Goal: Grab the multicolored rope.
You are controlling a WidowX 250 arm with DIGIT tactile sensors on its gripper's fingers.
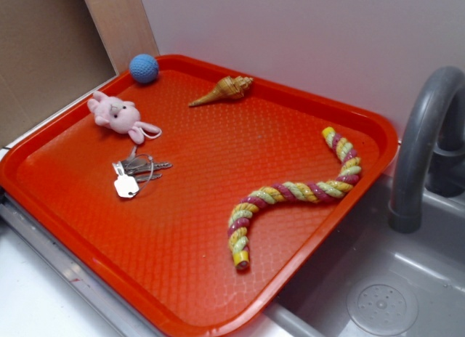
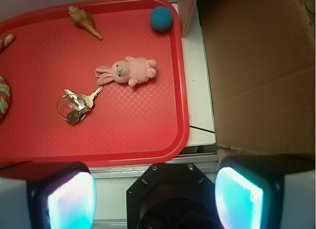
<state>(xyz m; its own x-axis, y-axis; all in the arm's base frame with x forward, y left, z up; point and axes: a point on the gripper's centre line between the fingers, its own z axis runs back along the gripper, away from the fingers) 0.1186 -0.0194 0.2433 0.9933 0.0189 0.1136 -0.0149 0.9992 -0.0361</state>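
Our end effector (image 2: 155,197) hangs wide open and empty, off the tray's (image 1: 182,319) edge. The multicolored rope (image 1: 290,192) curves along the tray's right side, well apart. In the wrist view it barely shows, so we may misjudge the approach and snag the keys (image 2: 76,104).

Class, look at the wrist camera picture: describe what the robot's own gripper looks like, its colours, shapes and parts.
Only the wrist view shows the gripper. Two broad fingers sit at the bottom corners, each with a glossy pad glowing cyan-turquoise, set in dark casing with pale grey outer shells. Between them is a black angular mount with two small screws near its top edge. No cables or markings are visible.
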